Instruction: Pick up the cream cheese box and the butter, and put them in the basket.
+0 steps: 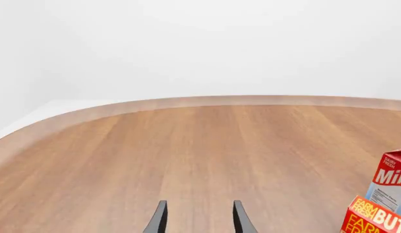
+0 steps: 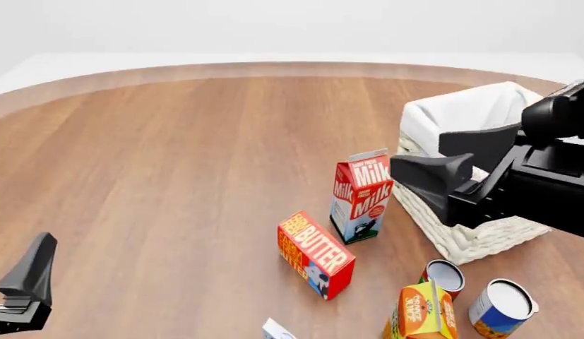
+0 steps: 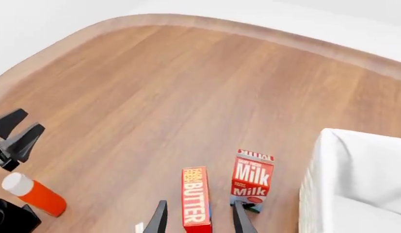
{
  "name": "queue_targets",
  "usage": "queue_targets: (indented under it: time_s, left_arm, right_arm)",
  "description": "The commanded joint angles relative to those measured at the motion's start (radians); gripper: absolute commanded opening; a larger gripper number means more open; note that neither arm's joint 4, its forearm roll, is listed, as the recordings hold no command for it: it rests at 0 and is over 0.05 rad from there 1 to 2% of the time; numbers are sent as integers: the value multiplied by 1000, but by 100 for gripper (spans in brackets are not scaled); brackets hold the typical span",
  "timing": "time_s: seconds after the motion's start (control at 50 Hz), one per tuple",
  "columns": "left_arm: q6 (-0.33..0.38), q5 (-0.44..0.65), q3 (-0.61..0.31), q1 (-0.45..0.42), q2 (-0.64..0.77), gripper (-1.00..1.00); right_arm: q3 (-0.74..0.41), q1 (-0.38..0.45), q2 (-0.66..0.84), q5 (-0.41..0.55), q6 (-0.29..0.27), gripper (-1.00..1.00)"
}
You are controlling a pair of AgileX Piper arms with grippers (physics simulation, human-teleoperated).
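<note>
L gripper jaws apart, empty | R gripper jaws apart, above butter | basket beside milk carton

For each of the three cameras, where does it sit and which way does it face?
Front: above, behind the arms; shows the basket, both arms.
Left wrist: behind the left tool, facing bare table.
Right wrist: high behind the right tool, looking down; left arm visible.
Shared by all three: butter and milk carton.
</note>
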Motion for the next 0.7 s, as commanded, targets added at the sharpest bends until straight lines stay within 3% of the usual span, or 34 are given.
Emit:
queue_targets:
  time_s: [0.02,0.36,0.7]
  left_arm:
    - [0,0,0,0,0,100]
    - [0,0,0,0,0,100]
    - [0,0,0,0,0,100]
  right_arm:
    - [-14,5,90,24,-6,100]
    - [-106,-12,305,41,-28,100]
    - [-36,3,398,-40,3,100]
